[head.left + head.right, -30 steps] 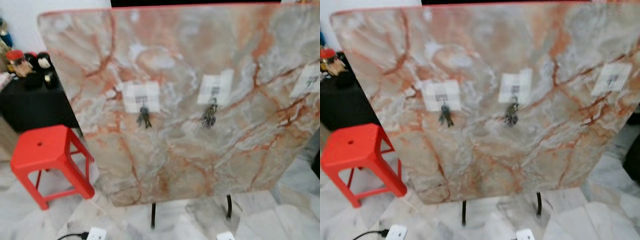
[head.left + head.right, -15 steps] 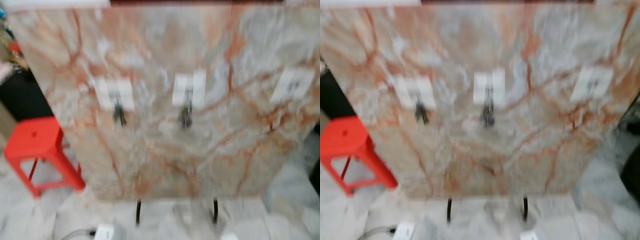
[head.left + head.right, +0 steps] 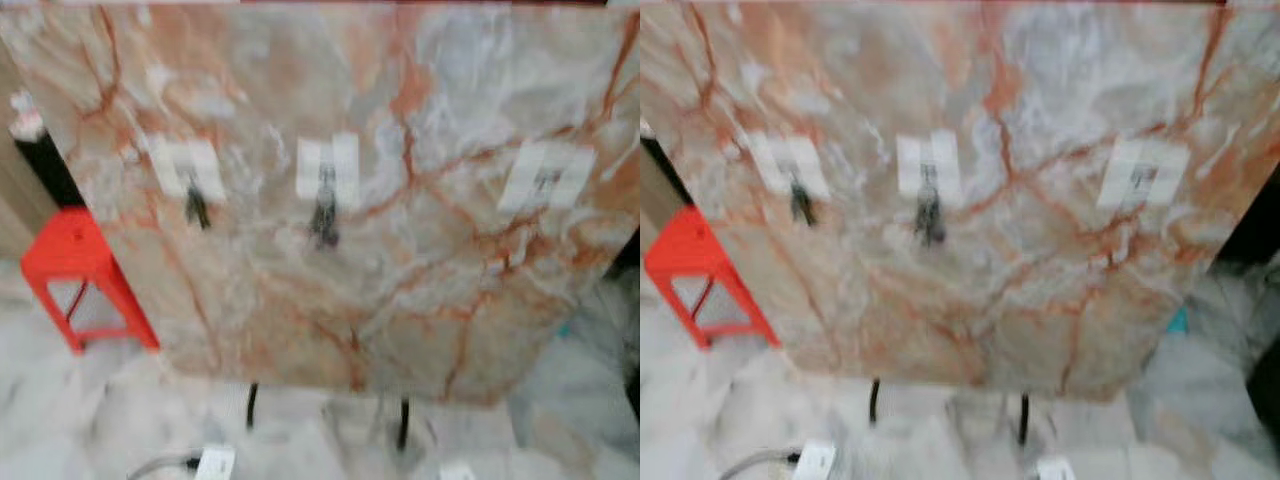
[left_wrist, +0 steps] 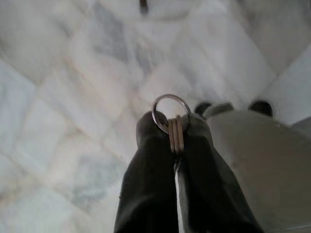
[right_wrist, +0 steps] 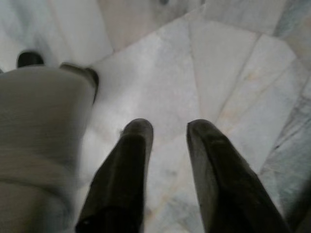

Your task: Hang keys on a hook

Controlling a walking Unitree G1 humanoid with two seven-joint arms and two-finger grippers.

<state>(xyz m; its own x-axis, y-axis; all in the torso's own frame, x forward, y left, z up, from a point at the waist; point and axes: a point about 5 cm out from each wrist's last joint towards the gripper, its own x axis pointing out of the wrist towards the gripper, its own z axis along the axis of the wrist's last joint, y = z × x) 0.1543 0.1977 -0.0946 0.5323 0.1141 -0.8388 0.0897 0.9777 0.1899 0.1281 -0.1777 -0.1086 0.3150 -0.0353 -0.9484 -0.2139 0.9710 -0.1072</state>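
Note:
A marble board [image 3: 400,240] stands upright before me with three white hook pads. The left pad [image 3: 187,166] and the middle pad [image 3: 327,170] each carry a dark bunch of keys [image 3: 324,222]. The right pad [image 3: 545,177] has a bare hook. In the left wrist view my left gripper [image 4: 174,127] is shut on a set of keys [image 4: 175,133], whose silver ring [image 4: 171,110] sticks out above the fingertips, over the pale floor. My right gripper [image 5: 167,131] hangs open above the floor tiles with nothing between its fingers.
A red stool [image 3: 78,272] stands left of the board. The board rests on thin black legs [image 3: 402,425] over a marble-tiled floor. A white part of my left gripper with a cable shows in front.
The whole picture has shifted left, so the camera has turned right. The right hook pad now sits well inside the view. The black table at the left has slid almost out of sight.

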